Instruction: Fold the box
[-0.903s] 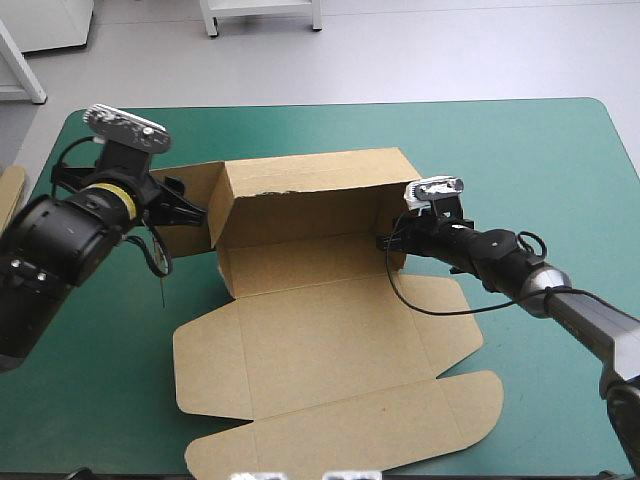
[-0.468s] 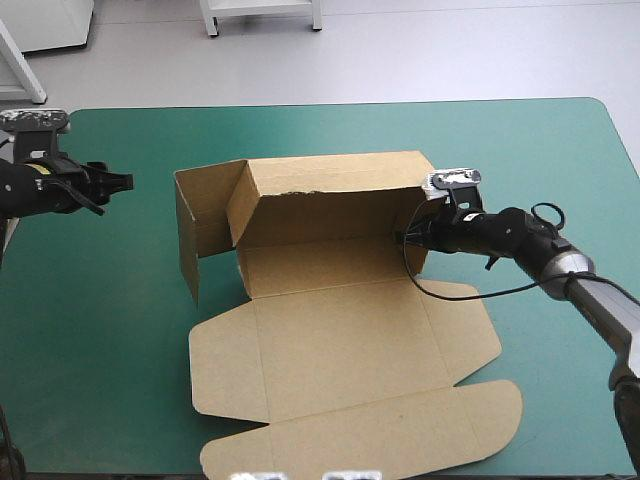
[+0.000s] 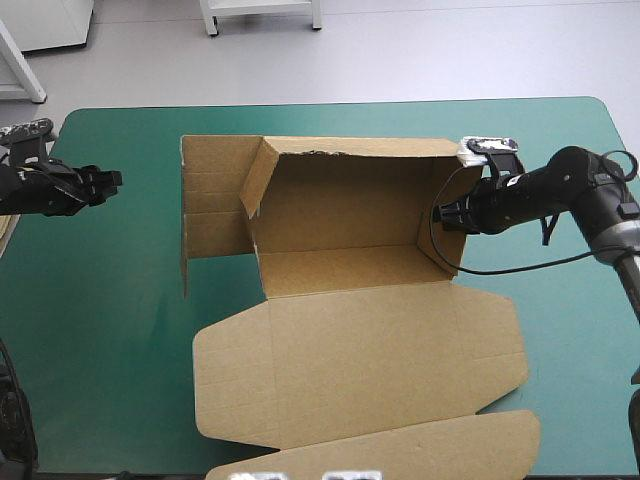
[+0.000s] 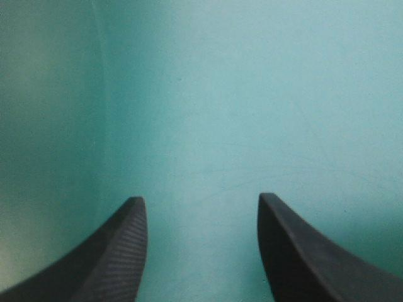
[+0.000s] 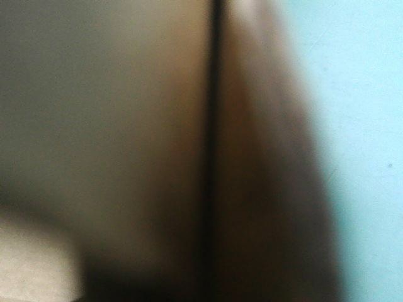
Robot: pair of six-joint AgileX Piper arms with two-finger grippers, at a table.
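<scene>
A teal-green counter point(image 3: 100, 330) fills most of the high view. Beyond it lies pale grey floor point(image 3: 450, 50), with white furniture legs point(image 3: 211, 18) at twelve o'clock and a white cabinet point(image 3: 45, 20) at eleven.

The high camera sits above and behind the robot, facing forward and down over the whole table point(image 3: 560, 130). The left wrist camera looks along its claw point(image 4: 200, 199), close onto the bare teal-green cover point(image 4: 220, 94). The right wrist camera sits hard against a wall of the brown box point(image 5: 113, 126), a wall the high view also shows.
</scene>
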